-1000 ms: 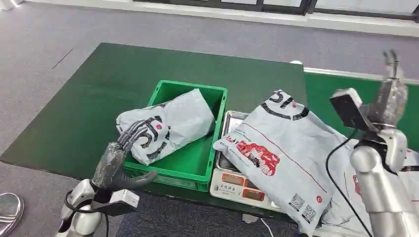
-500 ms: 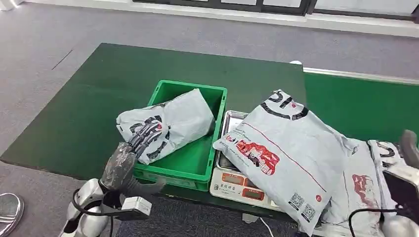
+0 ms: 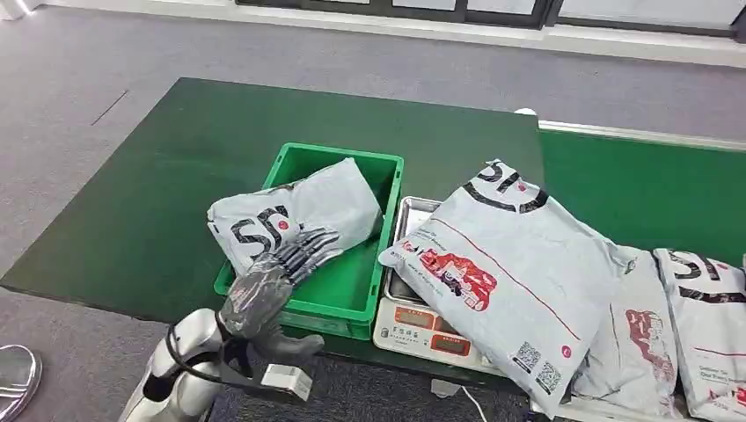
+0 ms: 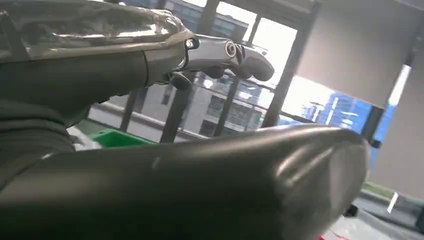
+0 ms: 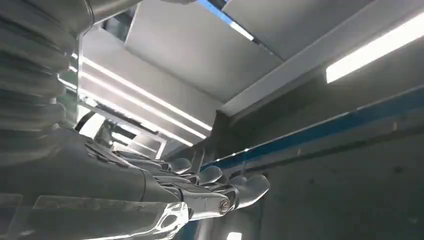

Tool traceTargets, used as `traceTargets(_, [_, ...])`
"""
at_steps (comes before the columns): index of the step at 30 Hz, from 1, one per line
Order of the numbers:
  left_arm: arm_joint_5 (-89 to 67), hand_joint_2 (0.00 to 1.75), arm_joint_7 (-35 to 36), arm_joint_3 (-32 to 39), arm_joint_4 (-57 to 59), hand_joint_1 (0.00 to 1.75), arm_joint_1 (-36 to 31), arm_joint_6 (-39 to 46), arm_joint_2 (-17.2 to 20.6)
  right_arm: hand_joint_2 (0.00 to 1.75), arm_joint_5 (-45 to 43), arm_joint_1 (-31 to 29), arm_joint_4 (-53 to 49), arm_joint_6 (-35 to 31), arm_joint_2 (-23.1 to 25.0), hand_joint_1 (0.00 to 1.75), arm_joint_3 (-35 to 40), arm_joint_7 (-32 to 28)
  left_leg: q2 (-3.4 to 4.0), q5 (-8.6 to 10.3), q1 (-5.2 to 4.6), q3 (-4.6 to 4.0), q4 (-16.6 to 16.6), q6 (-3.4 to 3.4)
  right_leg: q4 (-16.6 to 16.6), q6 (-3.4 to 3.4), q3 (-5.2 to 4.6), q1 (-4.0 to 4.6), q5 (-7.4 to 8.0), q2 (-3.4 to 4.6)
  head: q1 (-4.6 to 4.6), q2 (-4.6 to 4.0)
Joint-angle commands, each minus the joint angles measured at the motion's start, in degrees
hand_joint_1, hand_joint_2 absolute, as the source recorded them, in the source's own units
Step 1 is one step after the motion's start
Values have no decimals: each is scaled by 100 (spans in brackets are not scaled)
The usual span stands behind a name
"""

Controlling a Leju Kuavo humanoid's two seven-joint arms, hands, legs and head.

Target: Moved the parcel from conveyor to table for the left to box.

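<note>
**Grey parcel lies across the scale beside the green crate**

The large grey plastic mailing bag with black lettering and a red printed panel [image 3: 497, 264] lies tilted across the silver weighing scale with orange displays [image 3: 422, 330], covering most of its pan and hanging over its right side. That scale stands just right of the green plastic crate [image 3: 347, 294], touching or nearly touching its wall. Inside the crate rests a second grey mailing bag with black lettering [image 3: 299, 215], slanted so that its left end rides up over the crate's left rim. Right of the scale, two more grey bags with red and black print [image 3: 677, 325] lie side by side, the nearer one partly tucked under the large parcel; which surface bears them cannot be told. Crate and scale stand on the dark green table [image 3: 158, 193]; a brighter green conveyor belt [image 3: 642, 185] runs off behind and to the right of the scale.

The left hand [image 3: 268, 281] hovers over the crate's front left corner, fingers stretched forward and apart above the crate floor, just short of the bag inside, holding nothing. In the left wrist view the same hand [image 4: 215, 52] shows fingers extended with nothing between them.

The right hand [image 5: 200, 192] points up toward a ceiling with strip lights, its fingers loosely extended and empty
</note>
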Motion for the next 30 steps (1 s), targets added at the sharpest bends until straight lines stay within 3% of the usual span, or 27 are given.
traceTargets(1, [-158, 0, 117, -990, 981, 0, -855, 103, 233, 175, -373, 234, -70, 15, 706, 0, -897, -166, -25, 13, 2, -6, -12, 1, -14, -5, 11, 3, 7, -26, 0, 0])
traceTargets(4, [-86, 0, 131, -1167, 1047, 0, -978, 151, 217, 175, -425, 276, 13, 15, 886, 0, -1244, 175, -5, 9, 0, -2, -11, 0, -10, -4, 8, 1, 9, -4, 0, 0])
traceTargets(8, [53, 0, 162, -1389, 1243, 0, -1148, 264, -42, 175, -935, 438, 55, 15, 1462, 0, -2160, 12, -31, 10, 5, 0, -8, 0, -13, -2, 15, 5, 2, -26, 0, 0])
traceTargets(14, [105, 0, 220, -1615, 1375, 0, -1284, 299, -291, 175, -1033, 422, 301, 17, 1732, 0, -2412, 74, -16, 6, 5, -2, -7, 1, -12, -2, 14, 5, 4, -9, 0, 0])
traceTargets(15, [109, 175, 233, -1707, 1430, 0, -1333, 275, -364, 175, -1022, 411, 371, 29, 1754, 0, -2463, 109, -12, 4, 6, -2, -4, 0, -10, -1, 12, 6, 4, -6, 0, 0])
traceTargets(19, [-57, 175, 450, -2060, 1802, 0, -1703, 205, -737, 175, -1018, 403, 503, 172, 1877, 0, -2627, 138, -27, 11, 6, -8, -5, 2, -14, 0, 12, 6, 6, -25, 0, 0])
traceTargets(24, [-162, 175, 558, -2316, 2080, 0, -2110, 268, -928, 175, -993, 339, 474, 438, 2001, 0, -2602, 36, -5, 6, 2, -5, -2, 1, -8, 1, 8, 2, 9, -3, 0, 0])
traceTargets(30, [-126, 175, 519, -2492, 2043, 0, -2408, 163, -1134, 175, -884, 119, 668, 330, 1681, 0, -2389, 273, 3, 9, 3, -12, -1, 4, -10, 2, -1, 3, 20, 6, 0, 0])
